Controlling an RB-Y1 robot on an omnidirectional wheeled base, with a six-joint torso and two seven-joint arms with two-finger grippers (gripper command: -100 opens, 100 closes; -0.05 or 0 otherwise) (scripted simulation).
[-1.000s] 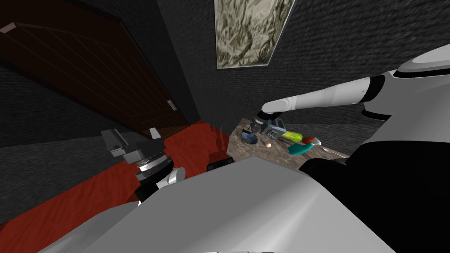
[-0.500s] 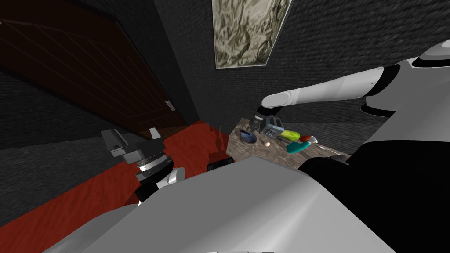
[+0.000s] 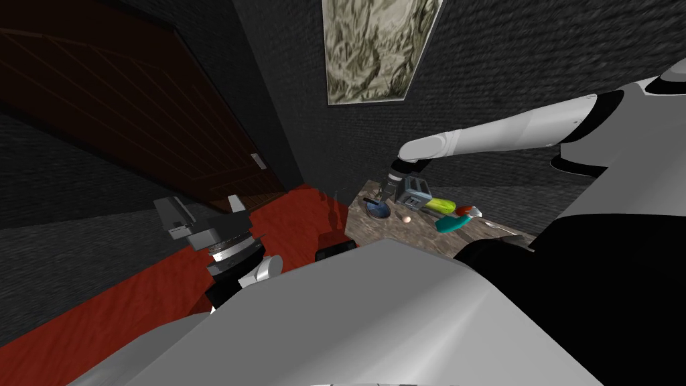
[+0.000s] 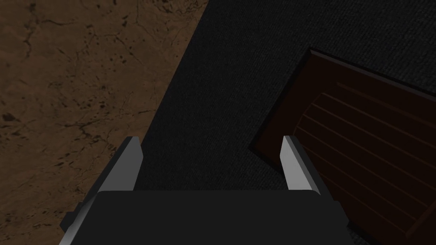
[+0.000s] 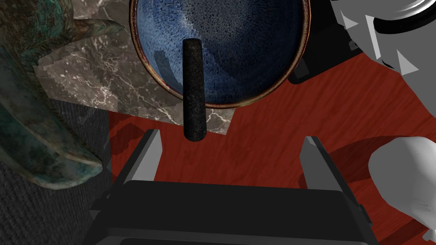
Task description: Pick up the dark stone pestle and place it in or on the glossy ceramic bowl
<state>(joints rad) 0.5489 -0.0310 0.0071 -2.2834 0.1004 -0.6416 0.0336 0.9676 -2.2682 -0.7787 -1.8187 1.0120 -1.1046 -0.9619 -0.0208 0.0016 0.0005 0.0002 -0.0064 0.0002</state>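
Right wrist view: pestle [image 5: 194, 89] rests on blue bowl [image 5: 255, 42], right claw [image 5: 232, 142] spread.

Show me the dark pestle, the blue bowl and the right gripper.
dark pestle [image 5: 193, 85]: right wrist view, middle of its shaft.
blue bowl [image 5: 259, 42]: right wrist view, bare inner wall.
right gripper [image 5: 232, 136]: right wrist view, midway between its open fingertips.

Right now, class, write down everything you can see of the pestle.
The pestle is a dark, speckled, stone-looking rod, straight, with rounded ends. It lies across the rim of the blue bowl: one end is inside the bowl, the other juts out past the rim over the table edge. The open right gripper is apart from it, not touching.
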